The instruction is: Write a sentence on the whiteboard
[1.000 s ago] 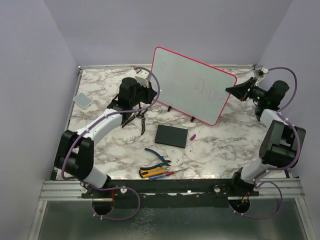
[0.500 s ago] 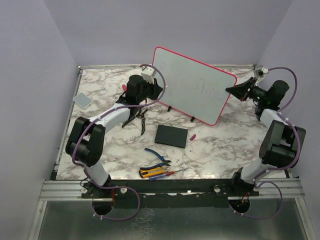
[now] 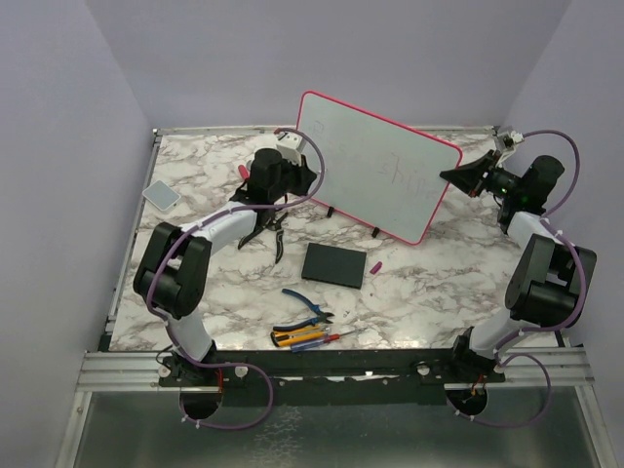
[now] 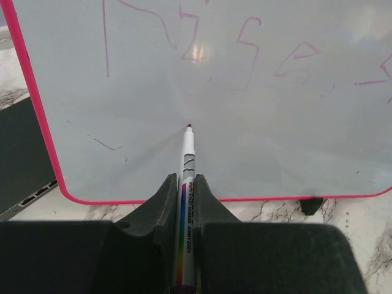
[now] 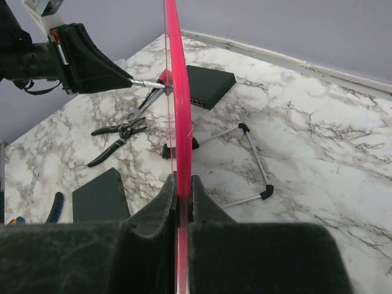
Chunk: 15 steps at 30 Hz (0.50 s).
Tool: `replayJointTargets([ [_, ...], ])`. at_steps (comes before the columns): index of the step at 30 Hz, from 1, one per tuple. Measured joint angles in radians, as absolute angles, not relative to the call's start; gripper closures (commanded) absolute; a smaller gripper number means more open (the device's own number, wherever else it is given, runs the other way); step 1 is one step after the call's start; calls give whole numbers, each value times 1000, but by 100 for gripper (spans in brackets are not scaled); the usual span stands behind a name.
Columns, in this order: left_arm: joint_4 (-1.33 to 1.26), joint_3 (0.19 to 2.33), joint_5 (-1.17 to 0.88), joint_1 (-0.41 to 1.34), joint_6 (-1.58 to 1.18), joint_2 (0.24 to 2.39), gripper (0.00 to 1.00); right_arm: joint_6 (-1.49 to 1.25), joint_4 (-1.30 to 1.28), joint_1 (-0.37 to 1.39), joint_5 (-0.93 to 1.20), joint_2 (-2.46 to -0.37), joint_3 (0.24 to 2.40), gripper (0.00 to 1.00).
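Left gripper [image 4: 185, 184] is clamped on a marker [image 4: 188, 153], black fingers tight on both sides of the barrel. The marker is a slim white barrel with a rainbow stripe and a red tip. Its long axis runs straight out from the jaws at the whiteboard [image 4: 294, 141], with the tip near the left end of the face; we cannot tell if it actually touches. Right gripper [image 5: 181, 184] is closed on the board's pink-red frame, pinching its right-hand edge. From that wrist we see the board edge-on, standing upright on a thin wire stand [image 5: 254, 165] with black feet. In the top view the whiteboard [image 3: 361, 146] sits at the far middle of the marble table [image 3: 419, 283]. Its long axis runs from far left to near right, and its face is turned toward the left arm. It is a smooth, glossy grey-white panel with rounded corners. The sentence [image 4: 255, 55] is faint, thin pink strokes across the upper half, and the area around the tip is bare. A flat black slab [image 3: 333, 264] lies just in front of the board, with black pliers [image 3: 263, 226] under the left arm. Blue-handled pliers [image 3: 310, 304] and screwdrivers [image 3: 312, 338] lie near the front edge, well apart from the board. A grey pad [image 3: 161, 194] lies at the left edge.
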<state>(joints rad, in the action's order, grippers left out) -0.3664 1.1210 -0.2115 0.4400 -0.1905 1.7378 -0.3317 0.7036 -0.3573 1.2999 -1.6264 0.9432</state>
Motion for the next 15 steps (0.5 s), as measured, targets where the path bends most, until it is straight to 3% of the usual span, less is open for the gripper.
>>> replayJointTargets([
  [15,-371,1037,-181,452,-178,1766,100,-332,703,-356,1300,-1625,943,99],
])
